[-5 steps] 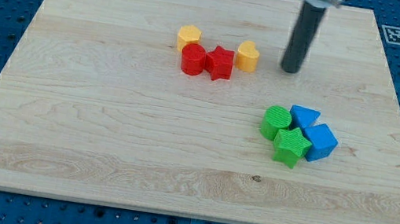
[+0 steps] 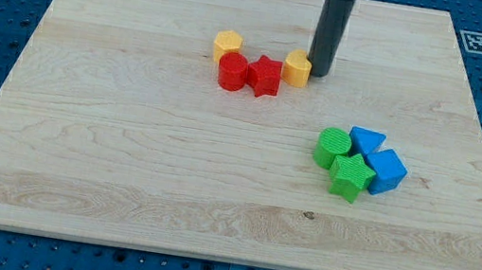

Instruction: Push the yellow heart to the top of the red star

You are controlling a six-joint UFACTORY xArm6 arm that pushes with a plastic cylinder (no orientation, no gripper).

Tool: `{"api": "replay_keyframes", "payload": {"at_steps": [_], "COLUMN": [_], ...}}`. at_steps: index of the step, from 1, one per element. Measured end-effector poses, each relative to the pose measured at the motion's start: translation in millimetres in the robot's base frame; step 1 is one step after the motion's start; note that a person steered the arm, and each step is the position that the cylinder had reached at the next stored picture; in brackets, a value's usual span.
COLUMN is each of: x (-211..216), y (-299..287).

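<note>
My tip (image 2: 318,74) rests on the desk (image 2: 122,165), touching the right side of the yellow heart (image 2: 297,68). There are no fingers here, only the plain rod. The heart sits just right of the red star (image 2: 265,75). Left of the star sit a red cylinder (image 2: 232,71) and a yellow hexagon (image 2: 227,44).

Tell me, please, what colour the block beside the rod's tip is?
Yellow: the heart touching my tip, in the camera view.
</note>
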State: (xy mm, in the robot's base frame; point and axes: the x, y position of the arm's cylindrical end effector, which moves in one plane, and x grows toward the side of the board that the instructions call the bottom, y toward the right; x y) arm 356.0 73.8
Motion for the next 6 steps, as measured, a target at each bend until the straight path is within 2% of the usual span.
{"api": "replay_keyframes", "payload": {"at_steps": [2,3,4,5,6], "x": [-28,-28,-24,12,11], "y": [-21,-32,3,7,-1]}}
